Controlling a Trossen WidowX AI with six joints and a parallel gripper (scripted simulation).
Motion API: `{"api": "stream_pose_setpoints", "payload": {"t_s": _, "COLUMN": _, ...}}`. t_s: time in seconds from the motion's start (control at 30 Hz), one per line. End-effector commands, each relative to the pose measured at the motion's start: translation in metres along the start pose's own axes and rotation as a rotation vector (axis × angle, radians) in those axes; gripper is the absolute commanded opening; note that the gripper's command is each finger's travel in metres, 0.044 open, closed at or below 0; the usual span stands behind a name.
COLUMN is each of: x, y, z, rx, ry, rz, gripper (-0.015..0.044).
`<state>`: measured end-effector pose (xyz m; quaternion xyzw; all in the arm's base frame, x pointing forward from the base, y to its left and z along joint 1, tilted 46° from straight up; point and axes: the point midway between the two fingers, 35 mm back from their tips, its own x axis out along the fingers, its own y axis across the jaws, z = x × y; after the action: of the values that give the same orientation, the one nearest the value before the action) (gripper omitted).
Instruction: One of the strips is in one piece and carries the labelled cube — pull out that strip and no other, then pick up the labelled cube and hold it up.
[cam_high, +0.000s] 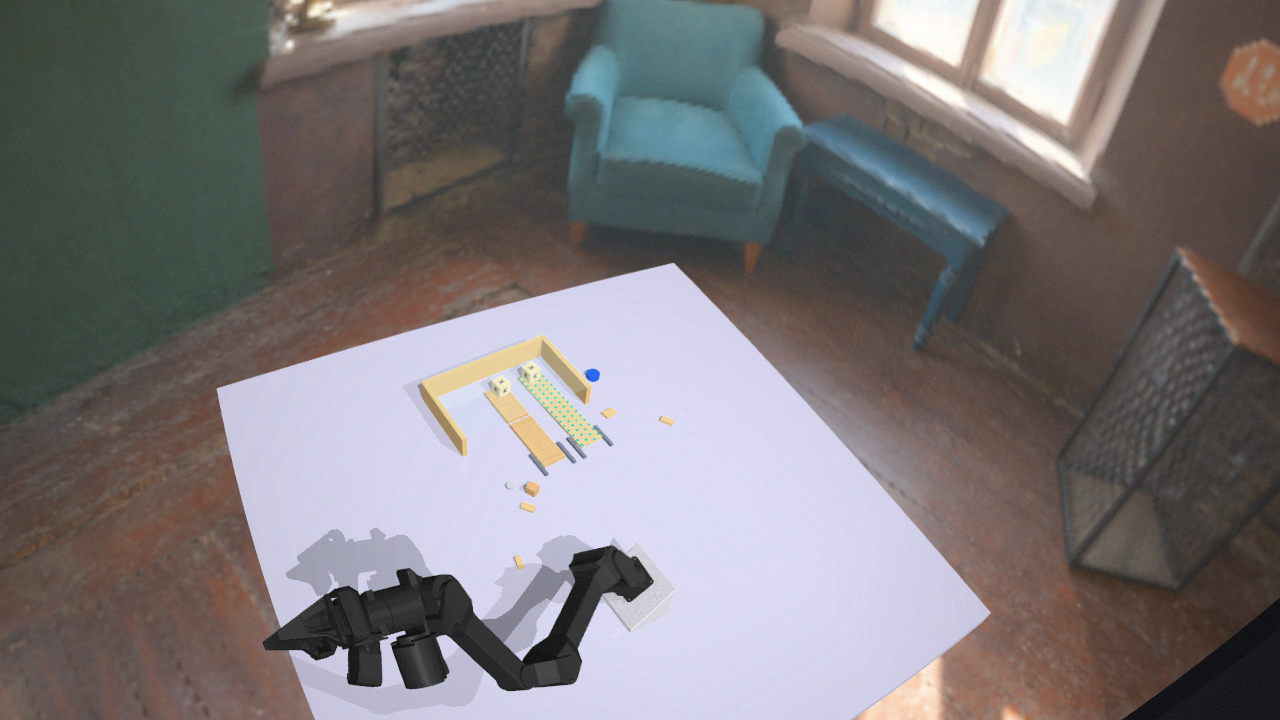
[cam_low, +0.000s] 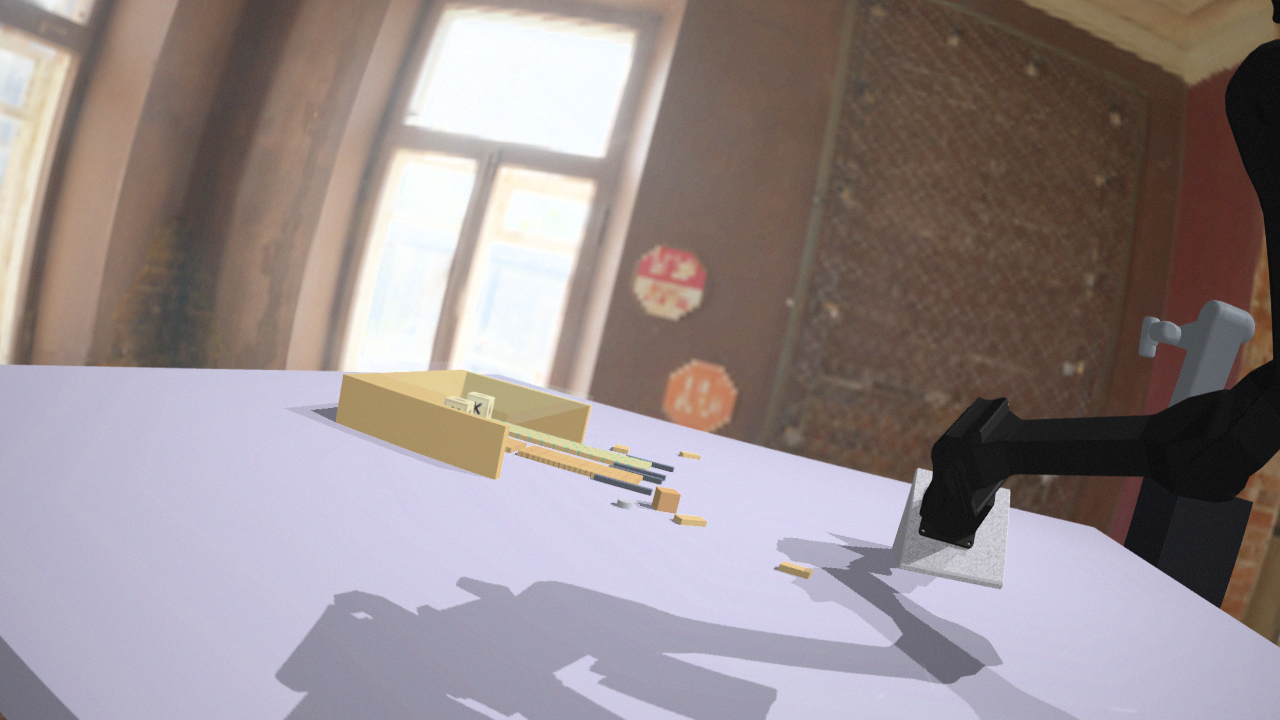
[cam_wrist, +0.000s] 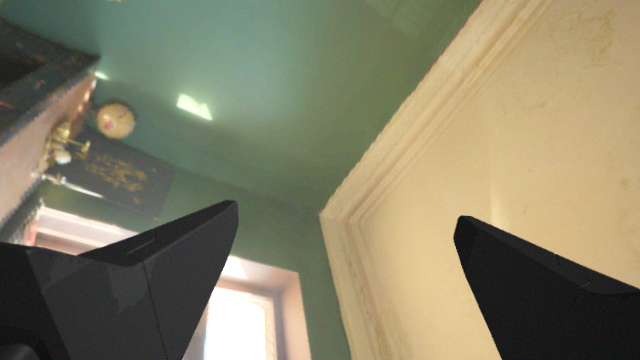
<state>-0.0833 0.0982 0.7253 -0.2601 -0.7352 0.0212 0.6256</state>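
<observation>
The dotted teal-and-yellow strip (cam_high: 559, 409) (cam_low: 577, 445) looks unbroken, with a pale cube (cam_high: 529, 371) at its inner end. The tan strip (cam_high: 538, 440) (cam_low: 572, 462) shows a gap across it and carries another pale cube (cam_high: 500, 386) at its inner end. Both cubes show dark marks; in the exterior view a K is readable on one, but which strip bears it is unclear. My gripper (cam_high: 288, 644) (cam_wrist: 347, 220) is open and empty, far from the strips at the lower left in the top view. It is outside the exterior view.
A three-sided yellow wall (cam_high: 483, 365) (cam_low: 416, 425) surrounds the cubes. Dark bars flank the outer strip ends. An orange block (cam_high: 531, 488) (cam_low: 665, 499), grey disc (cam_high: 509, 485) (cam_low: 624, 503), blue disc (cam_high: 592, 375) and several tan chips lie nearby. My arm's base stands on a speckled slab (cam_high: 632, 616) (cam_low: 984, 564).
</observation>
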Motion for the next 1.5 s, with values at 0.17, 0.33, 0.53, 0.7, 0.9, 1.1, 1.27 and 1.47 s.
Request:
{"api": "stream_pose_setpoints", "payload": {"t_s": 0.17, "x": -0.038, "y": -0.005, "z": -0.121, "rx": 0.031, "ry": 0.317, "rz": -0.018, "gripper": 0.04}}
{"api": "stream_pose_setpoints", "payload": {"t_s": 0.33, "x": -0.075, "y": -0.004, "z": -0.191, "rx": 0.073, "ry": 0.513, "rz": -0.014, "gripper": 0.04}}
{"api": "stream_pose_setpoints", "payload": {"t_s": 0.53, "x": -0.14, "y": 0.003, "z": -0.274, "rx": 0.161, "ry": 0.77, "rz": 0.006, "gripper": 0.04}}
{"api": "stream_pose_setpoints", "payload": {"t_s": 0.7, "x": -0.208, "y": 0.012, "z": -0.33, "rx": 0.253, "ry": 0.985, "rz": 0.015, "gripper": 0.04}}
{"api": "stream_pose_setpoints", "payload": {"t_s": 0.9, "x": -0.297, "y": 0.028, "z": -0.379, "rx": 0.386, "ry": 1.233, "rz": 0.014, "gripper": 0.04}}
{"api": "stream_pose_setpoints", "payload": {"t_s": 1.1, "x": -0.396, "y": 0.05, "z": -0.405, "rx": 0.553, "ry": 1.479, "rz": -0.007, "gripper": 0.04}}
{"api": "stream_pose_setpoints", "payload": {"t_s": 1.27, "x": -0.476, "y": 0.072, "z": -0.408, "rx": 0.716, "ry": 1.671, "rz": -0.044, "gripper": 0.04}}
{"api": "stream_pose_setpoints", "payload": {"t_s": 1.47, "x": -0.57, "y": 0.106, "z": -0.388, "rx": 0.959, "ry": 1.892, "rz": -0.125, "gripper": 0.04}}
